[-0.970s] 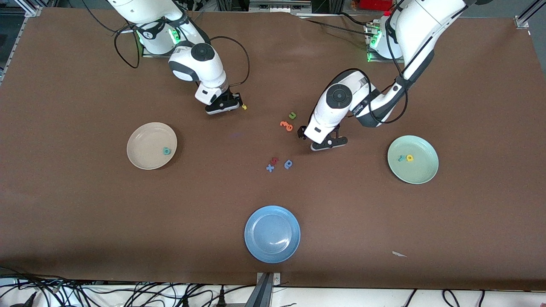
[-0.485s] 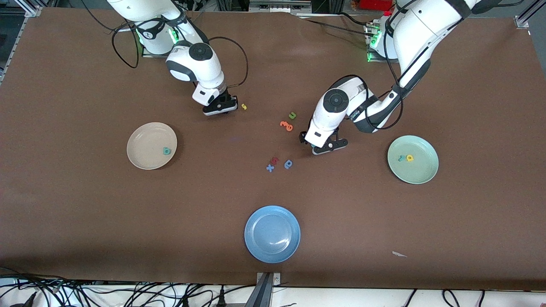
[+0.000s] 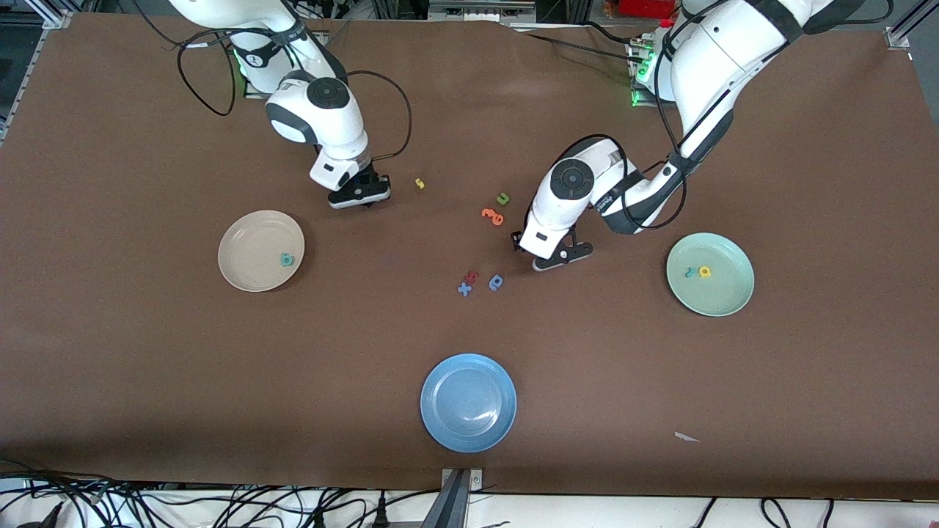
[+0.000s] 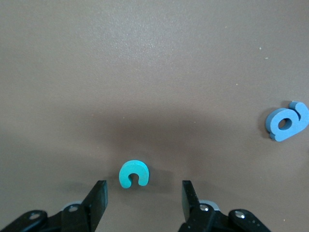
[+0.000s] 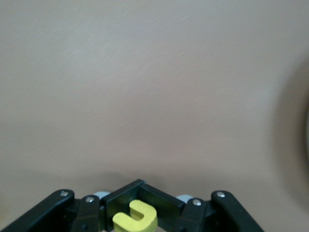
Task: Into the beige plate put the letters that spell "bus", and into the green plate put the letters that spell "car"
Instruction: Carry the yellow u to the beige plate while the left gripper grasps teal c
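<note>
Right gripper (image 5: 137,212) pinches the yellow "u" (image 5: 135,217) above the table; left gripper (image 4: 144,193), fingers apart, straddles the teal "c" (image 4: 133,174) near the orange letter (image 3: 493,215).

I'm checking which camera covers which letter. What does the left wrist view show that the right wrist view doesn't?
Only the left wrist view: a teal "c" lying on the brown table between the left gripper fingers, which stand apart and not touching it, and a blue "a"-like letter off to the side. Only the right wrist view: the right gripper shut on a yellow "u". Both: bare tabletop and black fingers.
</note>
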Robot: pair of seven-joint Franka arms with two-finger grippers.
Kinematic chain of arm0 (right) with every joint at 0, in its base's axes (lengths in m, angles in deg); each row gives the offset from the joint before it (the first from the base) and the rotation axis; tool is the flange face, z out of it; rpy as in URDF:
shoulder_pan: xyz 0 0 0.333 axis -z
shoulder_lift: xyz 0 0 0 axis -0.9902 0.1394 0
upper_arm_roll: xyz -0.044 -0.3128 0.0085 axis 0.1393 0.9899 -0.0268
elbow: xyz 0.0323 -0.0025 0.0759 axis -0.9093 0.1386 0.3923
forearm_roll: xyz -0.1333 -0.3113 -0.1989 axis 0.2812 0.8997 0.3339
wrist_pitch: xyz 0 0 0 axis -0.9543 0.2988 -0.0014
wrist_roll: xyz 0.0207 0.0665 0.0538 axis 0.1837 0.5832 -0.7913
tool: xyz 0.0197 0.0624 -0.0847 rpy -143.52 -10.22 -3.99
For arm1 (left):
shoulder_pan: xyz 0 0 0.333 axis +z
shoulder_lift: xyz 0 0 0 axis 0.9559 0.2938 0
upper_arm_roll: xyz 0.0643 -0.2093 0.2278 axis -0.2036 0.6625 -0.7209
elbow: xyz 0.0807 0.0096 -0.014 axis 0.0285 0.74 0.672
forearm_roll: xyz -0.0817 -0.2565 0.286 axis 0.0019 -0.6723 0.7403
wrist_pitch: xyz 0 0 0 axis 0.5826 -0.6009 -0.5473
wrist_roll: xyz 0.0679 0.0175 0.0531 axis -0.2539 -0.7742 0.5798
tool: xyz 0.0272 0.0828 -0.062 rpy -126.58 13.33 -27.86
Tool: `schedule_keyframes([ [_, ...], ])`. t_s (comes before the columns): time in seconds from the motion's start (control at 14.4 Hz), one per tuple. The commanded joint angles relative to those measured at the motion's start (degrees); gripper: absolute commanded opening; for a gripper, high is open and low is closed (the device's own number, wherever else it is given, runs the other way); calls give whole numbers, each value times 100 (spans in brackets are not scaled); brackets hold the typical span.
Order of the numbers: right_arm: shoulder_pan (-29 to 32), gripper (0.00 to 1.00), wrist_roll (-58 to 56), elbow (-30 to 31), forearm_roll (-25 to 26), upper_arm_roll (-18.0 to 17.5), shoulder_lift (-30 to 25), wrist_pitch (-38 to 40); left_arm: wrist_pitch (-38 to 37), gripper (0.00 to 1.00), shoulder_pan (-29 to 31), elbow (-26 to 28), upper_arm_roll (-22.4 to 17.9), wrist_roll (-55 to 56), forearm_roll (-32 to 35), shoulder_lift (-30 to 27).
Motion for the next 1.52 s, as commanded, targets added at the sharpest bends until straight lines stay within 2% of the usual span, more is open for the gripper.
schedule_keyframes([
  [0.0, 773, 0, -517, 116, 56, -458, -233, 82, -43, 68, -73, -148, -45, 166, 197, 84],
  [0.14, 1309, 0, -1097, 107, 56, -573, -330, 82, -43, 65, -73, -148, -54, 157, 206, 119],
  [0.42, 2356, 0, -2494, 46, 56, -583, -383, 82, -43, 62, -82, -148, -124, 157, 215, 128],
  [0.62, 2919, 0, -3330, 37, 56, -583, -383, 82, -43, 57, -82, -139, -133, 148, 215, 136],
  [0.76, 3070, 0, -3447, 45, 56, -574, -322, 56, -43, 54, -82, -121, -133, 157, 215, 145],
  [0.9, 3087, 99, -3438, 45, 48, -574, -278, 12, -43, 47, -82, -113, -125, 166, 215, 136],
  [1.18, 3088, 100, -3429, 37, 30, -582, -321, 29, -61, 30, -117, -104, -133, 175, 215, 136],
  [1.46, 3088, 100, -3429, 37, -145, -626, -532, 222, -61, 22, -144, -104, -133, 280, 215, 136],
])
